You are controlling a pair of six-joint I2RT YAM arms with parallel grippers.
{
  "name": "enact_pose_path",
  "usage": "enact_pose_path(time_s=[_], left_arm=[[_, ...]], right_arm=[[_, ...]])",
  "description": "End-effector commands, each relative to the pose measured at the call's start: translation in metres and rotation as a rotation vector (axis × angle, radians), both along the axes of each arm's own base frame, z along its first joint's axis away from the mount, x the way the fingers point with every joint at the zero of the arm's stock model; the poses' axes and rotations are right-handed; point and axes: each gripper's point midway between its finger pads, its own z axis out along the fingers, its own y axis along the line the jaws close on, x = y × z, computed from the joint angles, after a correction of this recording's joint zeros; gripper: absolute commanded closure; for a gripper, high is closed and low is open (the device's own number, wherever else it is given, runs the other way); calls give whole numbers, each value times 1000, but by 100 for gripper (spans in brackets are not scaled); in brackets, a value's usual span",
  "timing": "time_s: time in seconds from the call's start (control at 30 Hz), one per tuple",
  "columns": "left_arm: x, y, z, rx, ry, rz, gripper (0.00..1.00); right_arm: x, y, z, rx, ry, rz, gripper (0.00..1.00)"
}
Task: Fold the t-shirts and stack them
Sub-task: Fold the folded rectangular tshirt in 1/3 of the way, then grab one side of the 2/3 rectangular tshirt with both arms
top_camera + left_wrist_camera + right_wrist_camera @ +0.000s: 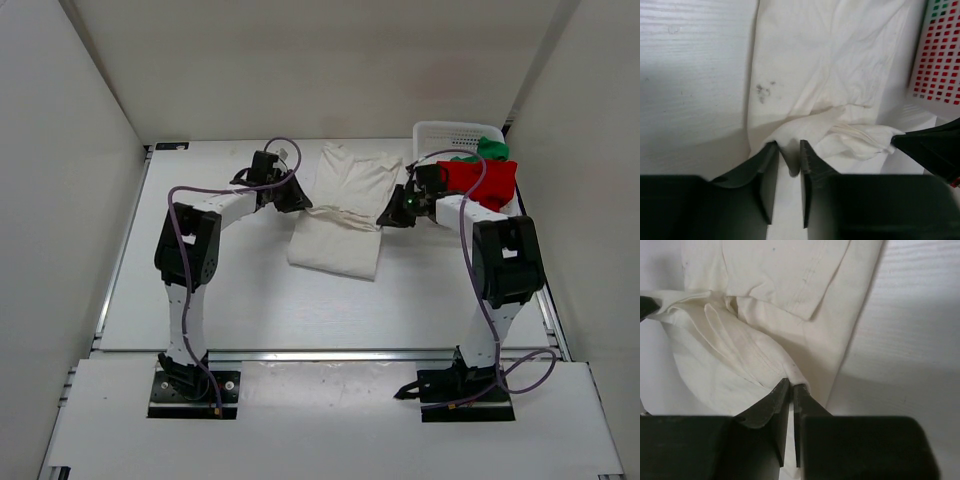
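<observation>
The cream-white t-shirt (340, 215) lies partly folded on the table between my two arms. My left gripper (300, 200) is at the shirt's left edge. In the left wrist view its jaws (789, 150) stand a little apart, and a loose fold of the shirt (815, 65) hangs in the gap. My right gripper (388, 215) is at the shirt's right edge and is shut on a pinch of the cream hem (791, 387). The cloth between the two grippers is bunched up. The red t-shirt (480, 180) and the green t-shirt (490, 148) lie heaped in the basket.
The white mesh basket (440, 130) stands at the back right, close behind the right gripper; its wall (940, 55) shows in the left wrist view. White walls enclose the table on the left, right and back. Bare table (250, 290) lies in front of the shirt.
</observation>
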Motion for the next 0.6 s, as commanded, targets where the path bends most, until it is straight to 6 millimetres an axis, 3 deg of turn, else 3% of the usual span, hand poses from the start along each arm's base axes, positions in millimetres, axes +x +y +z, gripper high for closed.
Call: enact_pose_path(time_s=[0.0, 0.1, 0.2, 0.27, 0.3, 0.33, 0.37, 0.4, 0.47, 0.5, 0.57], left_arm=[[15, -3, 67, -91, -175, 26, 64], [8, 7, 89, -104, -222, 54, 57], [-14, 18, 95, -125, -250, 93, 56], [-43, 14, 81, -126, -223, 73, 58], [-58, 8, 69, -110, -199, 42, 59], [-64, 5, 64, -98, -190, 25, 59], [-74, 2, 45, -86, -150, 8, 60], [-83, -1, 31, -79, -118, -6, 61], [-93, -5, 8, -79, -63, -34, 62], [-99, -3, -8, -74, -27, -40, 63], [-109, 2, -27, -60, 23, -39, 65]], right_arm=[[29, -5, 28, -28, -102, -11, 92], [29, -5, 42, -58, -124, -12, 77], [30, -10, 66, -97, -188, -42, 66], [26, -12, 88, -98, -247, -70, 64], [16, -8, 86, -97, -250, -60, 64], [6, -3, 78, -100, -237, -42, 68], [-6, 1, 67, -98, -220, -32, 75], [-13, 13, 73, -63, -240, 5, 79], [-37, 22, 43, -56, -178, 45, 90], [-40, 28, 41, -45, -180, 62, 94], [-61, 37, 17, -36, -120, 113, 98]])
